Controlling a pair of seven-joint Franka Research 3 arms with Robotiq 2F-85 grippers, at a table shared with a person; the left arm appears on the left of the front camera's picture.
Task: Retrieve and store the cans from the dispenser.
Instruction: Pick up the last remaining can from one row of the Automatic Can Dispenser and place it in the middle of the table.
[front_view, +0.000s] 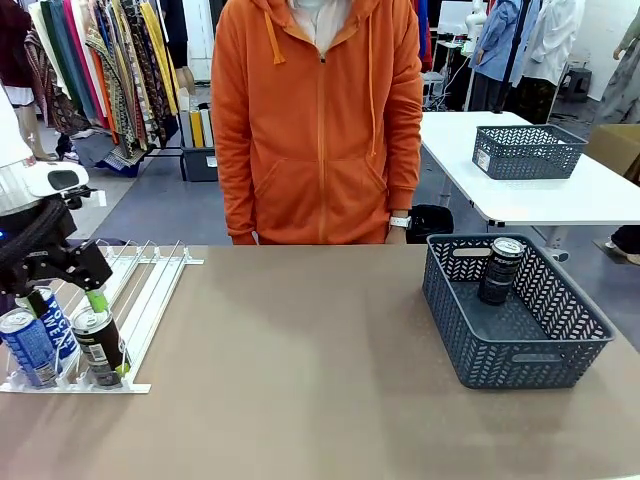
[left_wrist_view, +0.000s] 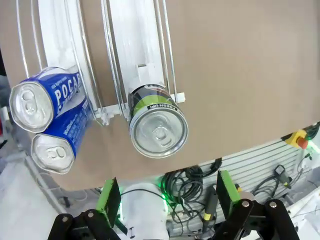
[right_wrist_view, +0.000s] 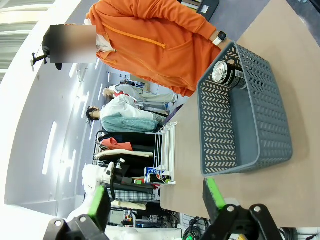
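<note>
Front view: we see the left claw (front_view: 66, 300) at 8 o'clock of the frame, hanging over the front end of the dispenser (front_view: 150, 290), jaws wide w/ nothing between the green pads. Right under it, at the low front lip, stand the dark can (front_view: 100, 345) w/ a green band and, just beside it toward 9 o'clock, two blue cans (front_view: 30, 345) close together; all three upright, silver tops up. One pad sits just above the dark can's top, the other over the blue pair; we can't tell if either touches. The dispenser's lanes run back toward 12 o'clock along the brown surface (front_view: 300, 380). At 3 o'clock a dark grey mesh basket (front_view: 520, 355) sits on that surface, holding one black can (front_view: 500, 270) upright near its far wall. A person (front_view: 320, 120) in an orange hoodie stands at 12 o'clock, at the far edge. Beyond, at 2 o'clock, a second basket (front_view: 528, 150) rests on a far white surface (front_view: 560, 200). Left wrist view: the dark can's top is at 12 o'clock from the pads, apart from both; blue pair at 10 o'clock. Right wrist view: the right claw (right_wrist_view: 155, 200) is spread wide and empty, well apart from the basket, which lies at 1 o'clock w/ the black can at its far end.
</note>
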